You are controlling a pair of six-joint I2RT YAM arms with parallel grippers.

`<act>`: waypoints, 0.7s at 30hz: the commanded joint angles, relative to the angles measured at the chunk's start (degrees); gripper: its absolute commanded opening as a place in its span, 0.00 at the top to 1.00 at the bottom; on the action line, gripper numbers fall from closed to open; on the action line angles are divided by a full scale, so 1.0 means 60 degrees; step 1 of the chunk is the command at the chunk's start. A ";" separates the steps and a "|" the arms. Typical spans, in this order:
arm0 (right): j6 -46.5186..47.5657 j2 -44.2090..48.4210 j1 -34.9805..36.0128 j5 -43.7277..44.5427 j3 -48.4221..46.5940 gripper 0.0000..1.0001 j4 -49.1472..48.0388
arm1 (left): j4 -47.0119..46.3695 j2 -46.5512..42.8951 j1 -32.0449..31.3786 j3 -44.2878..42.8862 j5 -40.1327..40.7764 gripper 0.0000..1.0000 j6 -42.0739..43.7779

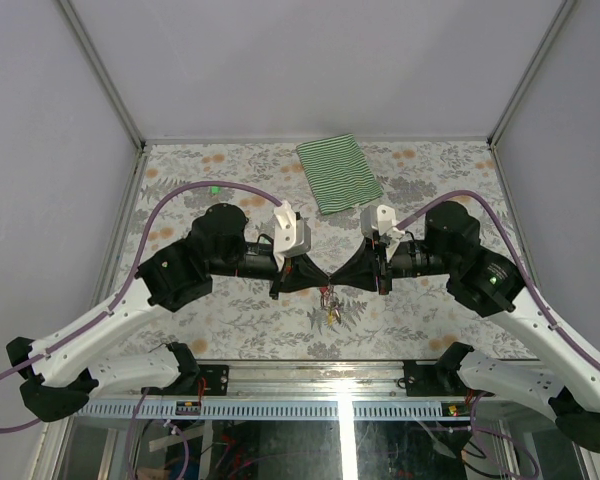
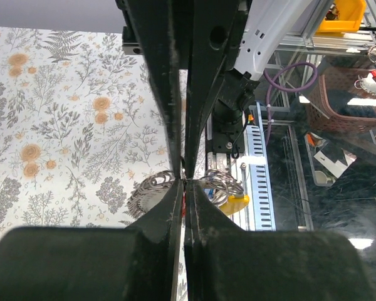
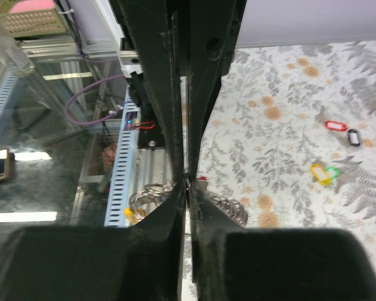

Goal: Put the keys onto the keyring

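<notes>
Fingers of your left gripper (image 1: 323, 281) and right gripper (image 1: 337, 281) meet tip to tip, both pinched on the keyring (image 1: 329, 298), keys (image 1: 331, 313) dangling above the counter (image 1: 240, 320).

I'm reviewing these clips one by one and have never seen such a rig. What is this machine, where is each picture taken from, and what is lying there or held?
Two robot arms are bolted at the near edge of a flower-patterned table. The wide picture looks down from above. The other two come from a camera on each wrist, looking along the black fingers. The left hand and right hand meet tip to tip, both pinched shut, apparently on the keyring dangling between them. A green-striped cloth lies at the back. Loose keys with coloured tags show in the right wrist view.
</notes>
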State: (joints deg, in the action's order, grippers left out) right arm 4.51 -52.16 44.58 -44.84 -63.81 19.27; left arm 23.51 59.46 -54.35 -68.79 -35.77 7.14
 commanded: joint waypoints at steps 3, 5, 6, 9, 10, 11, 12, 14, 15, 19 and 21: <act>0.0083 0.0037 -0.0032 -0.0028 -0.0411 1.00 -0.0233 | -0.0387 -0.0214 -0.0035 -0.0448 -0.0124 0.99 0.0092; 0.0027 0.0240 -0.0031 0.0001 -0.0324 1.00 -0.0426 | -0.0490 -0.0357 -0.0046 -0.0355 -0.0058 0.92 0.0043; -0.0030 0.0349 -0.0028 0.0008 -0.0276 1.00 -0.0556 | -0.0616 -0.0449 -0.0045 -0.0293 -0.0030 0.88 -0.0018; -0.0209 0.0588 -0.0020 -0.0008 -0.0228 1.00 -0.0910 | -0.1202 -0.0816 -0.0050 0.0073 -0.0011 0.75 -0.0250; -0.0250 0.0649 -0.0025 -0.0048 -0.0213 1.00 -0.0994 | -0.1473 -0.0959 -0.0040 0.0213 -0.0041 0.73 -0.0319; -0.0298 0.0695 -0.0029 -0.0095 -0.0200 1.00 -0.1103 | -0.1735 -0.1083 -0.0048 0.0375 -0.0057 0.71 -0.0414; -0.0355 0.0732 -0.0024 -0.0156 -0.0200 1.00 -0.1203 | -0.2069 -0.1223 -0.0042 0.0551 -0.0046 0.71 -0.0525; -0.0503 0.0801 -0.0024 -0.0263 -0.0163 1.00 -0.1445 | -0.2798 -0.1493 -0.0047 0.0991 -0.0044 0.69 -0.0738; -0.0578 0.0833 -0.0031 -0.0298 -0.0141 1.00 -0.1546 | -0.3078 -0.1548 -0.0043 0.1138 -0.0046 0.69 -0.0847; -0.0849 0.0975 -0.0022 -0.0395 -0.0055 1.00 -0.2014 | -0.3642 -0.1608 -0.0045 0.1470 -0.0087 0.67 -0.1169; -0.0985 0.1027 -0.0019 -0.0480 0.0006 1.00 -0.2230 | -0.3848 -0.1577 -0.0050 0.1568 -0.0124 0.66 -0.1262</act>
State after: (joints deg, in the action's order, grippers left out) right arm 1.21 -47.33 44.58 -45.78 -63.72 13.41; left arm 8.29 49.69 -54.35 -60.86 -35.75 2.26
